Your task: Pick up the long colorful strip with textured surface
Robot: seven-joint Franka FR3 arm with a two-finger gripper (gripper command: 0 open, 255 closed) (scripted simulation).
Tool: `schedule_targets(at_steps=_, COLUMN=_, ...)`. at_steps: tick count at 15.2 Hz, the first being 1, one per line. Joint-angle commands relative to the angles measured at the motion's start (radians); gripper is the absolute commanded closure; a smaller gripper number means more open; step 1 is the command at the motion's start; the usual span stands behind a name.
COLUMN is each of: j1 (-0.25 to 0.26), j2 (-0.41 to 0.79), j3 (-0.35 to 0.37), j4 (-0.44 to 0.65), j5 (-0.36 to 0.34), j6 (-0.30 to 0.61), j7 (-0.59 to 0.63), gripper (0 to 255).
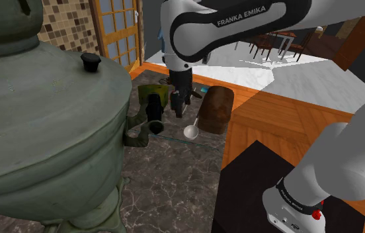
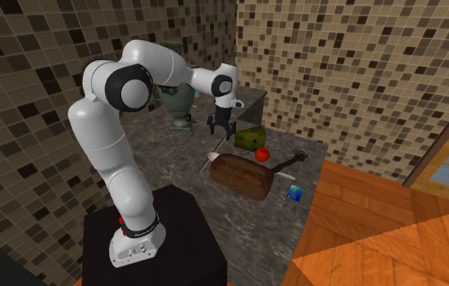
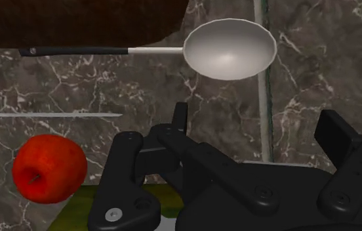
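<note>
The gripper, its 2 fingers apart, hangs over the marble counter by the green-yellow block (a red apple sits just beside the block).

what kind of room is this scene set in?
Likely a home kitchen: mosaic-tiled walls and a dark marbled counter with a spoon and a red apple on it.

arm — over dark counter | red apple beside green-yellow block | brown loaf near blue cube
</note>
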State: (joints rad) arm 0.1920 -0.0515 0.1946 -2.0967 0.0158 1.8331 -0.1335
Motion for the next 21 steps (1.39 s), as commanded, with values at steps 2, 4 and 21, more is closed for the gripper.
schedule_targets(at_steps=2, j1=0.032, j2=0.119, j3=0.033, j4=0.076, j5=-0.030, j6=0.007, j7=0.007, gripper=0)
schedule_targets(at_steps=4, j1=0.052, j2=0.191, j3=0.050, j4=0.120, j5=-0.052, j6=0.011, j7=0.006, gripper=0)
schedule_targets(at_steps=21, j1=0.081, j2=0.322, j3=0.062, j4=0.131, j5=-0.094, j6=0.100, j7=0.017, gripper=255)
